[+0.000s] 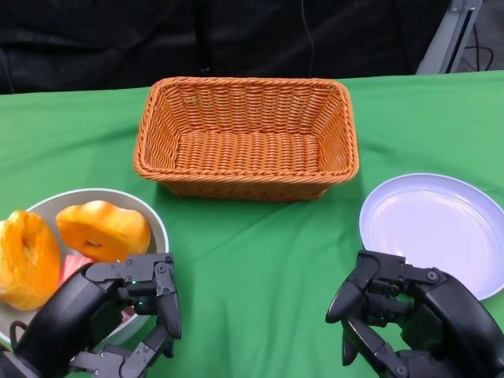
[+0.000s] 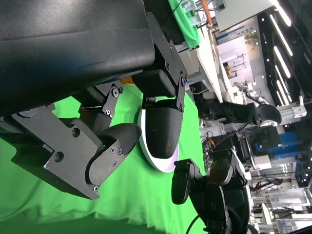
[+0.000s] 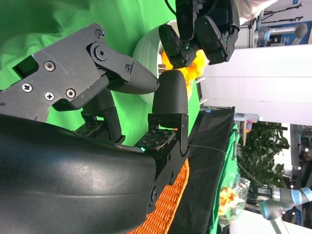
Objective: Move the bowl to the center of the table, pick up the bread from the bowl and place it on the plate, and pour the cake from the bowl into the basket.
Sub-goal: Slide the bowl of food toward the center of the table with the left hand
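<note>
A green cloth (image 1: 260, 252) covers the worktop, with a black curtain (image 1: 236, 35) behind. Left robot hand (image 1: 130, 303) and right robot hand (image 1: 394, 307) hover with fingers nearly closed, holding nothing.

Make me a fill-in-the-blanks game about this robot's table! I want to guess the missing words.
1. The woven basket has ____ inside it.
2. The tablecloth is the colour ____.
3. The plate lies in front of the robot's ____ hand.
4. The bowl with the bread sits by the robot's ____ hand.

Missing words: nothing; green; right; left
</note>
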